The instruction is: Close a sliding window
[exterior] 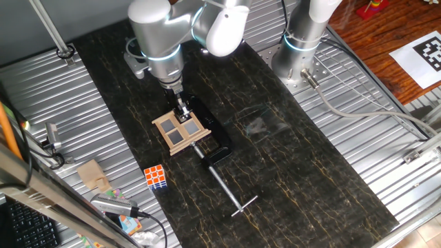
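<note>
1. At the far left, on the ribbed metal surface, a small cardboard piece (91,175) lies near the edge of the dark marble-patterned mat (303,172), with a grey pen-like tool (114,205) just below it
2. A multicoloured Rubik's cube (156,177) sits on the mat's left part, below and left of the window model and apart from it
3. The sliding window (180,130), a small tan wooden frame with a cross dividing four grey panes, lies beside the black frame of a clamp near the middle of the mat, turned at an angle to the mat's edges
4. The gripper (182,110) hangs from the silver arm (160,38) straight above the window's upper edge; its black fingertips reach the top of the frame, seemingly touching it, but how wide the fingers stand and whether they have hold of anything cannot be told from this view
5. A black clamp (218,150) sits just right of and below the window, against it, and its long metal rod (231,187) runs down to the right, ending in a short crossbar
6. Further right, a faint clear plastic piece (258,124) rests on the mat
7. At the upper right, a second silver robot base (298,48) stands on the ribbed surface, with grey cables (358,103) trailing off to the right
</note>
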You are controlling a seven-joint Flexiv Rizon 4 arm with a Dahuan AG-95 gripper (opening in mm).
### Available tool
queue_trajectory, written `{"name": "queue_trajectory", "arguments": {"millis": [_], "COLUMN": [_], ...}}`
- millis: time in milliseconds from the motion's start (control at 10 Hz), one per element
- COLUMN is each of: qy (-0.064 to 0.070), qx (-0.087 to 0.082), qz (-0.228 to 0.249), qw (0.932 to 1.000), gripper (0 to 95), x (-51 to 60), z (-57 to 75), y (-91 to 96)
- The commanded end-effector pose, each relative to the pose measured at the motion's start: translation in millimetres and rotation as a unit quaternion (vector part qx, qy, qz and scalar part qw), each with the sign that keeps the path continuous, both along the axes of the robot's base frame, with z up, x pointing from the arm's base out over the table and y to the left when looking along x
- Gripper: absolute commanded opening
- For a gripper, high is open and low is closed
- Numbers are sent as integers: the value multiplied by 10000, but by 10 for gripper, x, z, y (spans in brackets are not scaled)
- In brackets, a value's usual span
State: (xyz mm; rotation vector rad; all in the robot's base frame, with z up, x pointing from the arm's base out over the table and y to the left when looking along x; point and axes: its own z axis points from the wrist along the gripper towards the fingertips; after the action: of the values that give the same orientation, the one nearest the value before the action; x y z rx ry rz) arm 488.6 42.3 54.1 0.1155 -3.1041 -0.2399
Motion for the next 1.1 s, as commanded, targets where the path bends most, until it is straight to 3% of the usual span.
{"name": "queue_trajectory", "arguments": {"millis": [100, 1100], "qy": [4, 32], "qx": [11, 52], "qz": [-29, -112], "qw": [10000, 9999], "gripper": [0, 0], "x": [5, -12], "z": [-23, -298], "y": [3, 83]}}
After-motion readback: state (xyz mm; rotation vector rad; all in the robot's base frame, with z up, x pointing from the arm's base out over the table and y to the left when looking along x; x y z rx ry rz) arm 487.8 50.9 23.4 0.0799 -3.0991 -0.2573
